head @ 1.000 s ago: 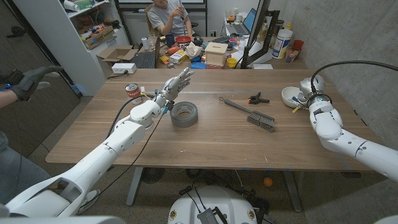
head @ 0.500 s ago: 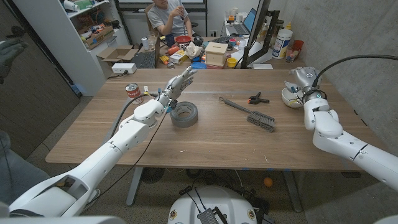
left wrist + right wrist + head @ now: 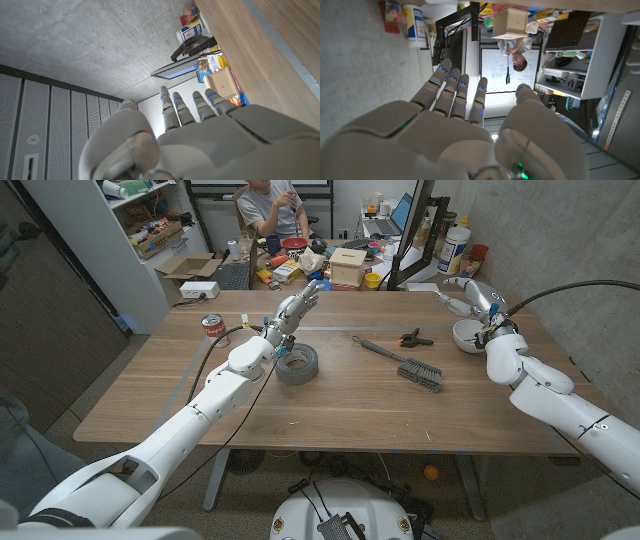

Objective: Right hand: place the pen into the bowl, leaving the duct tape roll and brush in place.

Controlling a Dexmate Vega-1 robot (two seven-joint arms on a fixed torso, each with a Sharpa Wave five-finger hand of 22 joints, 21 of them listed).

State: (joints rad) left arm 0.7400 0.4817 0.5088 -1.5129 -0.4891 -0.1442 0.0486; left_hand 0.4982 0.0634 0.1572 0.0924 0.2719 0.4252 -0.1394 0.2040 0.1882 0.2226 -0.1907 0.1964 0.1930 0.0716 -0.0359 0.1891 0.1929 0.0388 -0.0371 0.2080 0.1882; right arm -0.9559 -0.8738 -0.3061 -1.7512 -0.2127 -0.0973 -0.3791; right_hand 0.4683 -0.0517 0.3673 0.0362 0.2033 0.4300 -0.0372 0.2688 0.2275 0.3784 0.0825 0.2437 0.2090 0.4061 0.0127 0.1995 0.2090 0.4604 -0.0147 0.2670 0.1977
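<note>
Wooden table, items as seen from the head view. Right hand: raised above the table's far right corner, beyond the bowl, fingers straight and spread, holding nothing; the right wrist view shows the same extended fingers. Bowl: white, near the right edge, just beside the right wrist; whether the pen lies in it cannot be told. Left hand: raised over the table just behind the tape, fingers extended and apart, empty; the left wrist view agrees. Tape: grey roll, flat on the table at centre left. Brush: lying diagonally at centre right, bristle end nearest the robot. Clamp: small, black, between brush and bowl. Can: red, upright, far left.
</note>
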